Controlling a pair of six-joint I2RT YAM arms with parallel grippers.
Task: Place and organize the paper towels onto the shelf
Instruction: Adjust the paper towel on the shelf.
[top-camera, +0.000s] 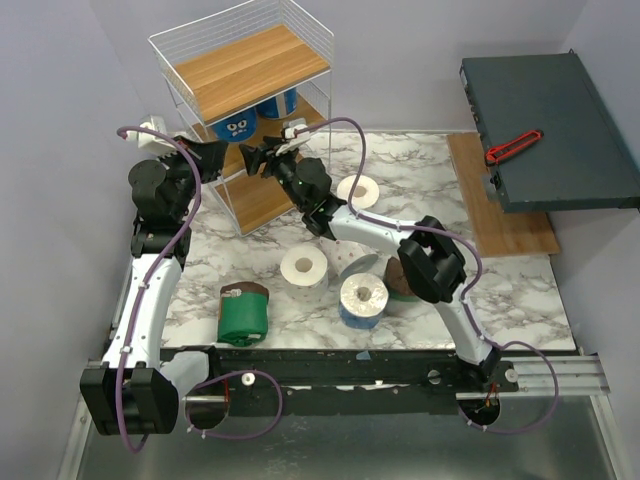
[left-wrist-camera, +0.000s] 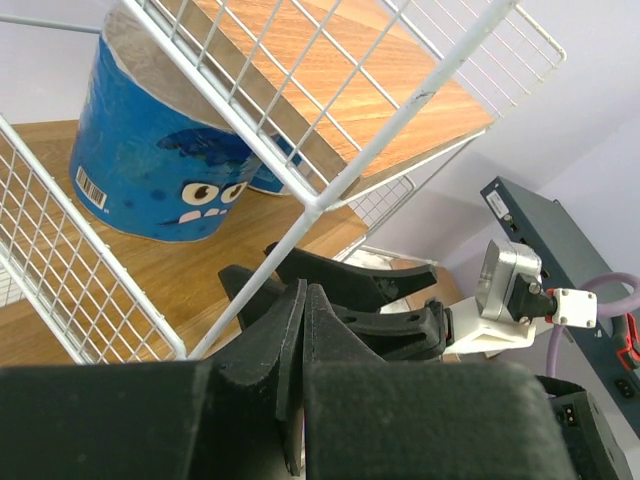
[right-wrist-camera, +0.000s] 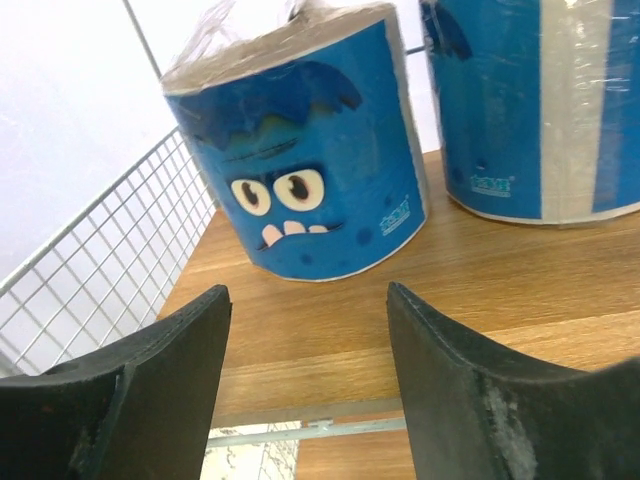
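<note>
While two blue cartoon-eyed paper towels (right-wrist-camera: 300, 170) stand upright side by side on the middle wooden board of the shelf (top-camera: 250, 60), other rolls sit on the marble-patterned tabletop (top-camera: 520, 290): two white rolls (top-camera: 304, 267) upright, a green roll (top-camera: 243, 312) on its side, and one by the right arm, seemingly blue-wrapped. The right end effector (right-wrist-camera: 305, 295) hovers at the board's edge, jaws apart and empty. The left end effector (left-wrist-camera: 300, 340) is pinched closed beside the rack's corner post. Pale lilac walls (top-camera: 60, 120) enclose the scene, and a dark box (top-camera: 550, 130) sits at right.

Two paper towels (right-wrist-camera: 300, 170) stand side by side on the shelf's (top-camera: 250, 62) middle board, other rolls (top-camera: 304, 268) on the table (top-camera: 520, 290) before it.
</note>
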